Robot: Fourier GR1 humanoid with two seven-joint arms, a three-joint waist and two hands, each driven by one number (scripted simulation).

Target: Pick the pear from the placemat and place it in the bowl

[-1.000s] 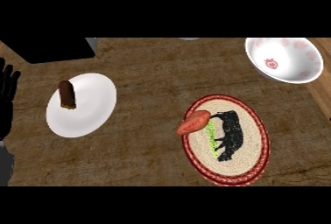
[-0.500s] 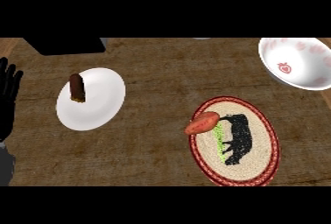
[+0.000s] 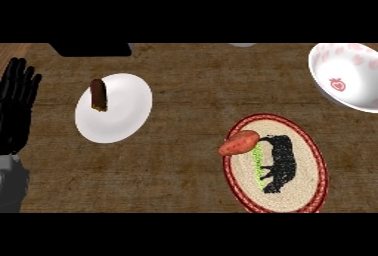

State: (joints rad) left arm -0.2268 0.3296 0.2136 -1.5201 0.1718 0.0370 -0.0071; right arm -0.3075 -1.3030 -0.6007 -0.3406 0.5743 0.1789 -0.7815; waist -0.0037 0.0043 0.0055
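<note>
Worktop: brown wood grain, filling the head view.

Placemat: oval woven mat with a red rim, lying toward the worktop's near right corner. It is carrying a black animal figure and a green strip.

Bowl: white with red motifs, sitting at the far right corner, well apart from the placemat.

Plate: white, sitting left of centre.

My left hand: resting at the worktop's left edge, fingers straight, spread apart and pointing up, holding nothing. My right hand is not showing at all.

Pear: showing as a reddish-orange tapered piece, lying across the placemat's far left rim and partly overhanging onto the wood. Nothing is touching it.

Brown stick: lying on the plate's far left part; not part of this job.

Progress, as I am judging it: nothing is done yet. The pear is not lifted and the bowl is showing no pear inside. Reach, grasp, carry to the far right corner and release are all remaining.

Hard to read: the bowl is running off the right edge, so I am seeing only part of its inside. A dark block and a pale sliver at the far edge are both cut off and I am not identifying them. The placemat's near rim is also clipped.
</note>
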